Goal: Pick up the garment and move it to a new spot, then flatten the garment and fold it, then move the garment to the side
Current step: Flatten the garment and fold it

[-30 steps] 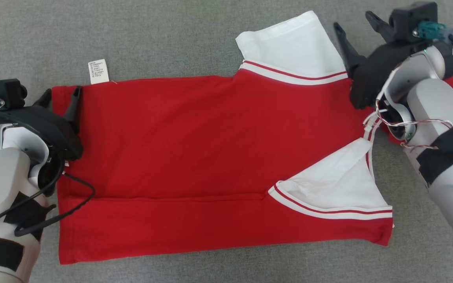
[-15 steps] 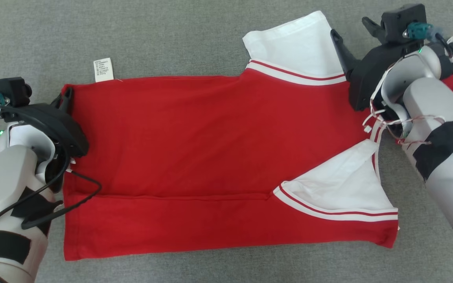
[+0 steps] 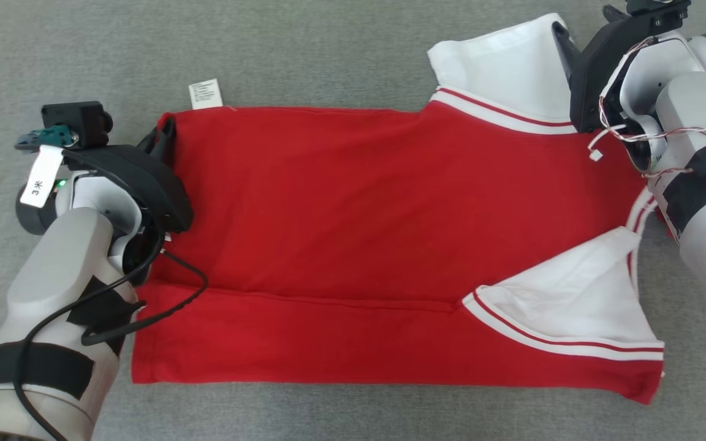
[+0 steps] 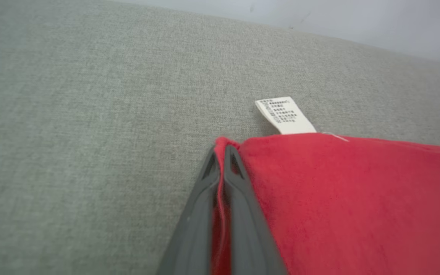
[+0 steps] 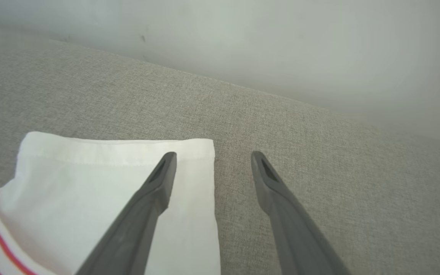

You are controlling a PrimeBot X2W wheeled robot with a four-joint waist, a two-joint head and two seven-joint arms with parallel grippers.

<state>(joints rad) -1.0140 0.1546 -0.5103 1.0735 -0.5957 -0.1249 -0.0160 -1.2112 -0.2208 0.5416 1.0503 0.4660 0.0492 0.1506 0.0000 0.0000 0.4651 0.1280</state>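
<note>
The garment (image 3: 353, 202) is a red T-shirt with white, red-striped sleeves, spread on grey cloth with its near edge folded up. My left gripper (image 3: 166, 131) is shut on its far left corner; in the left wrist view red cloth (image 4: 338, 198) is pinched between the closed fingers (image 4: 243, 214), beside the white care label (image 4: 285, 114). My right gripper (image 5: 213, 156) stands open over the far sleeve (image 5: 90, 183), one finger above its outer corner and the other over bare cloth. In the head view it (image 3: 586, 21) is at the far sleeve (image 3: 506, 67).
The grey fabric surface (image 3: 328, 49) stretches all around the shirt. A pale wall (image 5: 281, 46) bounds its far edge. The near sleeve (image 3: 573, 294) lies folded over the shirt's right part. My left arm's black cable (image 3: 169, 300) hangs over the shirt's left edge.
My left gripper has shut on the shirt's far left corner. The head camera has moved, so the whole picture sits further right. The right gripper stays open at the far sleeve.
</note>
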